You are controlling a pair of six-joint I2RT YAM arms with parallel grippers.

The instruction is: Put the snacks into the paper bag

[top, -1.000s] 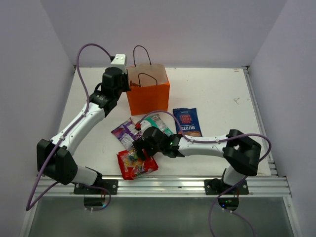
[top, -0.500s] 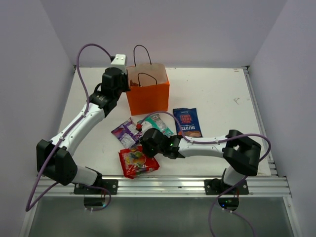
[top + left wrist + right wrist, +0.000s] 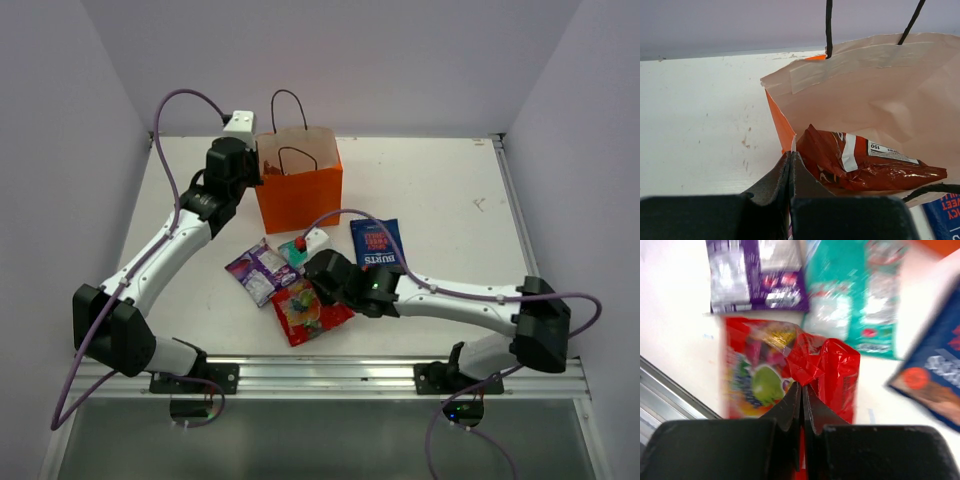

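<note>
**Room on the right, clutter before the bag**

We find the table (image 3: 450, 190) bare across its right half and along the far edge, so a gripper could pass there. Between the right gripper (image 3: 308, 293), clamped on the red candy bag (image 3: 312, 315), and the paper bag (image 3: 300, 195) lies the teal pack (image 3: 855, 300). The dark blue bag (image 3: 378, 245) lies just right of it. The paper bag's mouth gapes upward, but thin handles (image 3: 829, 25) arch over it and the Doritos bag (image 3: 860, 161) lies inside. The left gripper (image 3: 791, 167) pinches its left rim, and the left arm (image 3: 170, 250) bars that side.
</note>
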